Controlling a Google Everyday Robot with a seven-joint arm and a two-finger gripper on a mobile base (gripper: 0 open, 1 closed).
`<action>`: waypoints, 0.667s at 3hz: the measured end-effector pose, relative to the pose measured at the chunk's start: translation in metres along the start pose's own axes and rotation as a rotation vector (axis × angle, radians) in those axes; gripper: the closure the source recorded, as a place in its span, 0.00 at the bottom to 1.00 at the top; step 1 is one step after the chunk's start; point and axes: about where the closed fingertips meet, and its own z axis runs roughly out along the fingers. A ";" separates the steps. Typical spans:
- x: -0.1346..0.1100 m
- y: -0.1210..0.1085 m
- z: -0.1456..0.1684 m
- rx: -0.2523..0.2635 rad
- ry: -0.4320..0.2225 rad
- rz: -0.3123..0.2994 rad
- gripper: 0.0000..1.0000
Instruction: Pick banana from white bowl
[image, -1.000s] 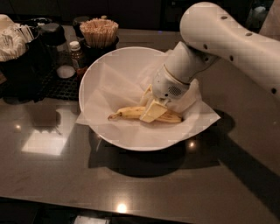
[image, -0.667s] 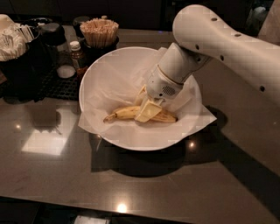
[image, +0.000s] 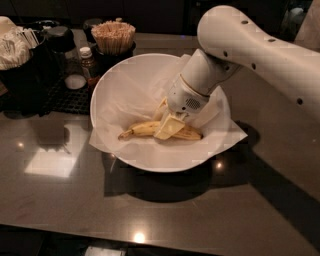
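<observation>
Item: dark table (image: 150, 215), lower frame. On it, centre frame, the white bowl (image: 150, 167), lined with crinkled paper (image: 125, 100). The banana (image: 140, 129) lay on the lining, not lifted. The gripper (image: 167, 122) stood over the banana's middle, jaws opening, one finger before and one behind. Grasp and lift-out remaining. Upper left: small bottle (image: 88, 60), cup of wooden sticks (image: 113, 36).
</observation>
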 end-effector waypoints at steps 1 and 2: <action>0.000 0.000 0.000 0.000 0.000 0.000 0.58; -0.003 0.002 -0.013 0.053 0.011 -0.003 0.35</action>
